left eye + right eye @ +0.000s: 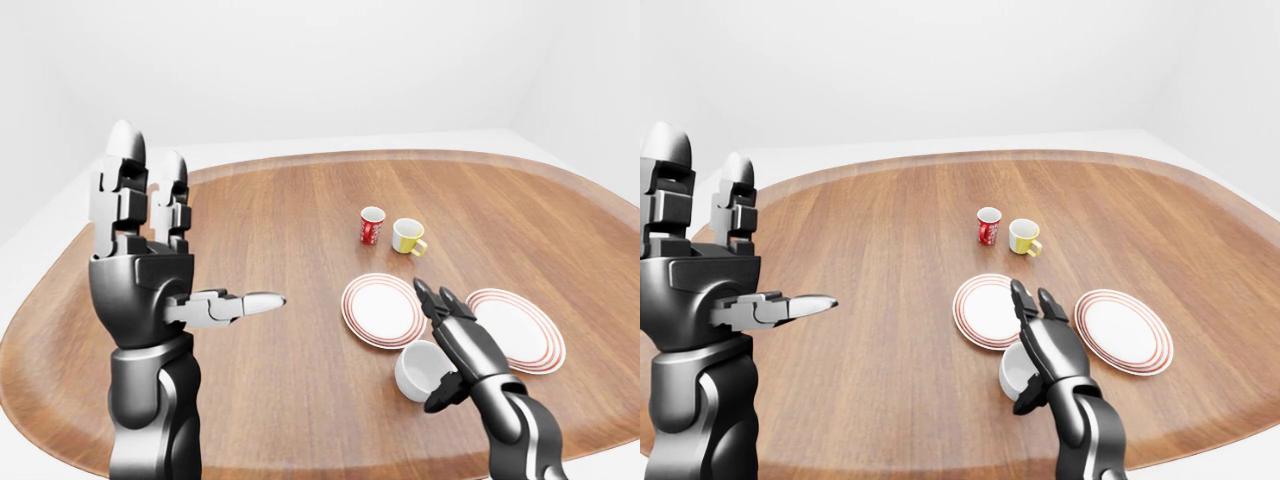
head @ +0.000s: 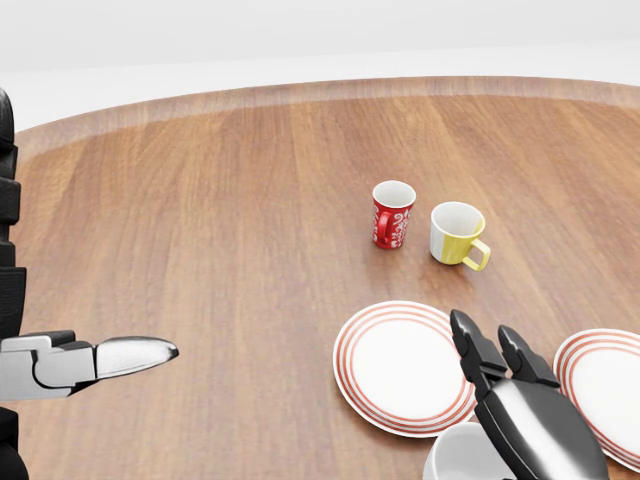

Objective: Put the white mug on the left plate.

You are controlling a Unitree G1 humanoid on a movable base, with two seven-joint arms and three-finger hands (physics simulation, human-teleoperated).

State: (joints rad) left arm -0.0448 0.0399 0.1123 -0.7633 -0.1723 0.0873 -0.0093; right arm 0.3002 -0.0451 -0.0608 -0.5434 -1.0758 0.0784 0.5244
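White mug [image 1: 422, 368] stood upright, mouth up, just below the left plate [image 1: 381, 310] on the table [image 1: 280, 230], right hand [image 1: 452, 345] open-fingered around it, not clearly gripping, left hand [image 1: 150, 262] raised, open, empty.

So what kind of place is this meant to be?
Probably a simulated dining table setup: a rounded wooden table against blank white walls, set with two red-rimmed plates and three mugs. Nothing else in the room shows.
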